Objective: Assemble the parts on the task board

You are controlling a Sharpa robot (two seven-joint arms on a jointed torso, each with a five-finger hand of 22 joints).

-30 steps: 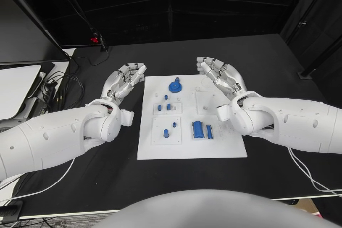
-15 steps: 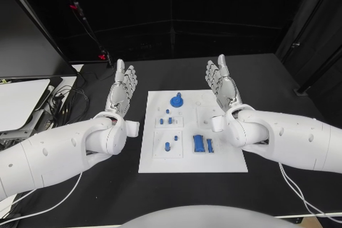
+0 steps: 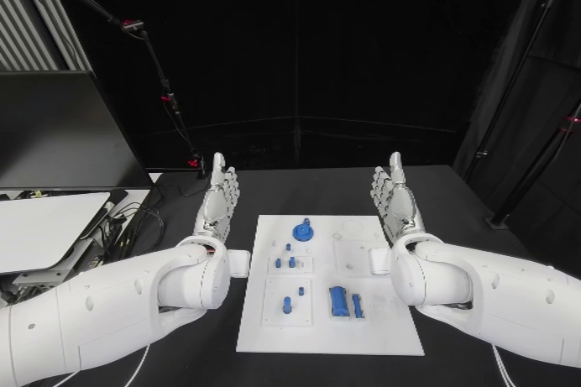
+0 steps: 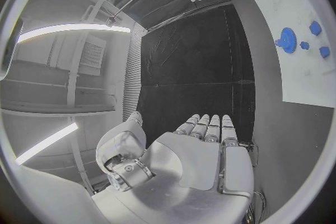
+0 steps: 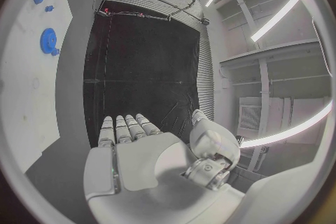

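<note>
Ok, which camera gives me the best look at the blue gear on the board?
The head view: the blue gear sits whole on the white board. Both wrist views catch it only small and warped at the rim.

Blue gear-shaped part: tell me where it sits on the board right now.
In the head view the blue gear-shaped part stands at the far end of the task board, between the left hand and right hand.

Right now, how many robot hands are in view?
2: the left robot hand left of the task board, the right robot hand right of it, both raised, flat and empty.
</note>
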